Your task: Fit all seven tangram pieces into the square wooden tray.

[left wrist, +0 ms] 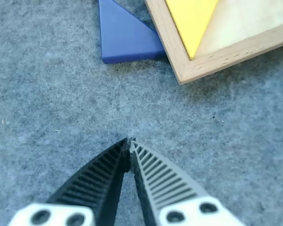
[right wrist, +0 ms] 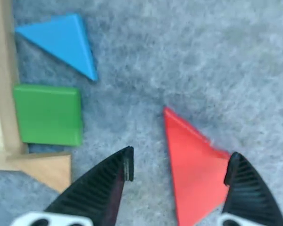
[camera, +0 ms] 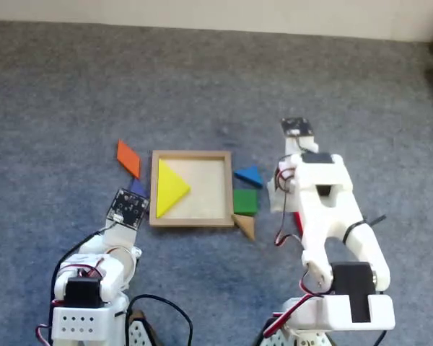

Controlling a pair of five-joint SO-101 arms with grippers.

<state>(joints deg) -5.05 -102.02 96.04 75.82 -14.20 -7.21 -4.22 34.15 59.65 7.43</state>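
Observation:
The square wooden tray (camera: 190, 219) holds one yellow triangle (camera: 169, 187). In the left wrist view my left gripper (left wrist: 130, 142) is shut and empty on the carpet, short of a dark blue triangle (left wrist: 125, 35) that lies against the tray's corner (left wrist: 217, 59). My right gripper (right wrist: 180, 165) is open, its fingers on either side of a red triangle (right wrist: 193, 165) lying on the carpet. Beside the tray's right edge lie a light blue triangle (right wrist: 61, 40), a green square (right wrist: 48, 113) and a tan triangle (right wrist: 45, 169).
An orange parallelogram (camera: 128, 158) lies left of the tray's far corner. The left arm (camera: 94, 277) stands at the lower left and the right arm (camera: 325, 209) at the right, covering most of the red piece. Grey carpet runs all around.

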